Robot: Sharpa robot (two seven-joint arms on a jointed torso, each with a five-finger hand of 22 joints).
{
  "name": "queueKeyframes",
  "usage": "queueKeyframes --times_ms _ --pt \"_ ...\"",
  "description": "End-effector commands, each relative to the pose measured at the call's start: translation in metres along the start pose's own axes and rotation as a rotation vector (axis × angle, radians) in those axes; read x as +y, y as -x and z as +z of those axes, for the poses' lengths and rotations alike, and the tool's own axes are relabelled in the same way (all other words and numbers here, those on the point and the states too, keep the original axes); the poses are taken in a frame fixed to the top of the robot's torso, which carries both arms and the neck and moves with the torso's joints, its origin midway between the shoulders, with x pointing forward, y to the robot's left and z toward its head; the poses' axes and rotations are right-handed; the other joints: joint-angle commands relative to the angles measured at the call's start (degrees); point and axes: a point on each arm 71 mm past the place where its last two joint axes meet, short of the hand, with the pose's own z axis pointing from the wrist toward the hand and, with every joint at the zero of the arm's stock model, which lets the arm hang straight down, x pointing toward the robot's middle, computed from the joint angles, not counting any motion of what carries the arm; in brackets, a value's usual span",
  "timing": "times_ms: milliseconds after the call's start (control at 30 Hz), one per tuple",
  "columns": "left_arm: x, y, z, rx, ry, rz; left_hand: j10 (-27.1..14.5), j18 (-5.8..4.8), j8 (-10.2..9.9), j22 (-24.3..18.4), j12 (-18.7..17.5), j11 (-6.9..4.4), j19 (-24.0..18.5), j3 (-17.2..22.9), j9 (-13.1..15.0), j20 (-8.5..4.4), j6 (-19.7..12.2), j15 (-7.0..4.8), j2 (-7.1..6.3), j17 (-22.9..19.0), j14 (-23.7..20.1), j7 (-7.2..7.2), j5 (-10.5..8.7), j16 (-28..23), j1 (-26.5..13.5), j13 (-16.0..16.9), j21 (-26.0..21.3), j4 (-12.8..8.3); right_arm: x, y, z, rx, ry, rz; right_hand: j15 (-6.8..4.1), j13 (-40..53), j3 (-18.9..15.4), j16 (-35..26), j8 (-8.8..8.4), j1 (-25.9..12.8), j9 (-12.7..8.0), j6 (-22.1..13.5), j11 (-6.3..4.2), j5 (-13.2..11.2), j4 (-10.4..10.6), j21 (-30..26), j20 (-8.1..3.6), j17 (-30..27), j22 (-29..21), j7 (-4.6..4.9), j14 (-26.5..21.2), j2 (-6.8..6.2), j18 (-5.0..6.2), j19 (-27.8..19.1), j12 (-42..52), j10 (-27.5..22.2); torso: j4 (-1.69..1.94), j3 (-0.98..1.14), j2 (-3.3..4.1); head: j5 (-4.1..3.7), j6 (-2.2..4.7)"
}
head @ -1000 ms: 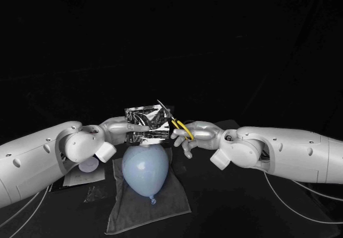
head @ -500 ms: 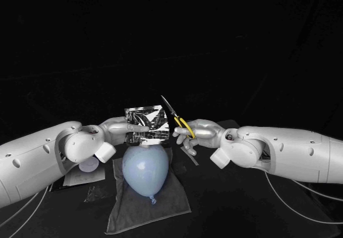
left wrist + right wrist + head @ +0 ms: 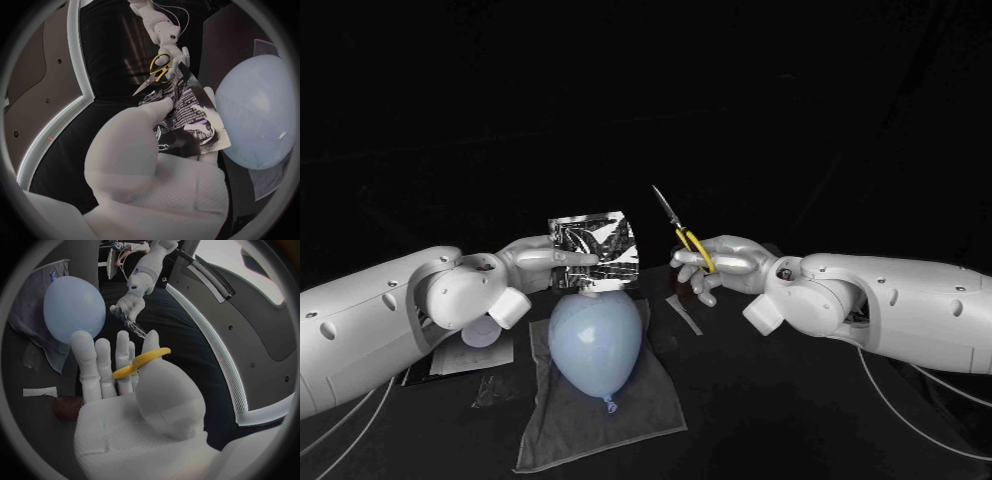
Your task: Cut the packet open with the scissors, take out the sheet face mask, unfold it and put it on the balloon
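My left hand (image 3: 542, 262) holds the silver foil packet (image 3: 596, 249) upright above the pale blue balloon (image 3: 594, 340); the packet (image 3: 187, 117) is pinched between thumb and fingers in the left wrist view. My right hand (image 3: 720, 266) grips the yellow-handled scissors (image 3: 679, 233), blades pointing up, a short way right of the packet and apart from it. The yellow handles (image 3: 141, 363) ring the fingers of my right hand (image 3: 128, 385). The balloon (image 3: 74, 306) lies on a grey cloth (image 3: 596, 405).
A narrow cut-off strip (image 3: 682, 315) lies on the table right of the balloon. Pale sheets and a round white object (image 3: 479, 333) sit under my left forearm. A small brown thing (image 3: 65, 408) lies by my right hand in the right wrist view.
My right hand has carried the scissors to the right, away from the packet's right edge. A cut strip now lies on the table. The left hand keeps the packet still.
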Motion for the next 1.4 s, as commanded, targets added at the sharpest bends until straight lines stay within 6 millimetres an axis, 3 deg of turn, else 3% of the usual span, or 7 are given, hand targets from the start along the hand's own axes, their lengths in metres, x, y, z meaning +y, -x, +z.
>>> queueKeyframes --times_ms 33,333,533,767,1000,1067,1400 --pt "-0.005 0.0 -0.002 -0.006 -0.071 -0.04 0.3 0.85 0.2 0.0 0.0 0.02 0.3 0.0 5.8 -0.05 0.3 0.01 0.36 0.1 0.3 0.0 0.22 -0.4 0.3 0.0 -0.2 -0.2 0.002 0.004 -0.003 -0.018 0.019 -0.019 -2.9 0.1 -1.5 -0.4 -0.46 1.2 -0.1 -0.1 0.34 -0.1 -0.7 -0.1 0.1 0.1 0.0 0.25 -0.2 1.25 1.26 -0.3 -0.5 -0.1 0.04 -0.03 -0.02 0.09 0.01" --pt "-0.003 0.008 -0.012 -0.063 -0.148 -0.11 0.3 0.83 0.2 0.0 0.0 0.04 0.4 0.0 5.8 -0.03 0.3 0.05 0.35 0.1 0.3 0.01 0.21 -0.4 0.2 0.0 -0.3 -0.1 0.0 0.023 -0.012 -0.072 0.006 -0.065 -2.94 0.1 -1.7 -1.0 -1.51 3.2 -0.3 0.2 0.31 -0.1 -2.4 0.2 0.09 0.4 0.2 0.25 0.5 2.94 1.21 0.1 -1.3 -0.1 0.14 -0.21 -0.04 1.37 0.16" --pt "0.0 0.013 -0.02 -0.089 -0.163 -0.131 0.3 0.84 0.2 0.0 0.0 0.04 0.4 0.0 5.8 -0.03 0.3 0.06 0.35 0.1 0.3 0.01 0.22 -0.4 0.2 0.0 -0.3 -0.1 -0.002 0.041 -0.016 -0.118 -0.004 -0.132 -2.94 0.1 -1.7 -1.0 -1.59 3.3 -0.3 0.2 0.3 -0.1 -2.5 0.2 0.08 0.4 0.2 0.25 0.5 2.99 1.21 0.1 -1.4 -0.1 0.37 -0.39 -0.13 2.23 -0.24" --pt "0.01 0.016 -0.038 -0.104 -0.159 -0.148 0.3 0.84 0.2 0.0 0.0 0.04 0.4 0.0 5.8 -0.03 0.3 0.06 0.35 0.1 0.3 0.01 0.22 -0.4 0.2 0.0 -0.3 -0.1 0.005 0.077 -0.018 -0.213 -0.015 -0.305 -2.92 0.0 -1.9 -1.2 -2.04 3.1 -0.4 0.3 0.42 -0.1 -2.8 0.2 0.07 0.5 0.1 0.38 0.8 2.63 1.21 0.2 -1.7 -0.1 0.28 -0.25 -0.11 4.36 -1.0" --pt "0.018 0.023 -0.057 -0.135 -0.152 -0.157 0.3 0.85 0.2 0.0 0.0 0.03 0.4 0.0 5.9 -0.04 0.2 0.05 0.34 0.1 0.2 0.0 0.22 -0.5 0.2 0.0 -0.3 -0.1 0.01 0.104 -0.017 -0.264 -0.059 -0.444 -2.87 0.0 -1.9 -1.4 -2.31 2.6 -0.4 0.4 0.51 -0.1 -2.8 0.2 0.09 0.6 0.0 0.48 1.1 2.22 1.22 0.3 -2.0 0.0 0.32 -0.44 -0.25 4.91 -1.48" --pt "0.021 0.026 -0.063 -0.145 -0.149 -0.159 0.3 0.85 0.2 0.0 0.0 0.03 0.4 0.0 5.9 -0.04 0.2 0.05 0.34 0.1 0.2 0.0 0.22 -0.5 0.2 0.0 -0.3 -0.1 0.011 0.108 -0.016 -0.265 -0.075 -0.475 -2.84 0.0 -1.9 -1.5 -2.44 2.4 -0.5 0.4 0.55 -0.1 -2.8 0.2 0.11 0.6 0.0 0.52 1.1 2.05 1.22 0.4 -2.1 -0.1 0.36 -0.33 -0.19 5.11 -1.51" --pt "0.046 0.028 -0.082 -0.165 -0.111 -0.187 0.3 0.85 0.2 0.0 0.0 0.03 0.4 0.0 5.9 -0.05 0.2 0.05 0.34 0.1 0.2 0.0 0.22 -0.5 0.2 0.0 -0.3 -0.1 0.011 0.096 -0.011 -0.213 -0.088 -0.515 -2.84 0.0 -1.8 -1.5 -2.52 2.5 -0.5 0.4 0.53 -0.1 -2.9 0.1 0.12 0.6 -0.1 0.5 1.2 2.0 1.23 0.4 -2.2 -0.1 0.41 -0.33 -0.28 8.89 -2.91"
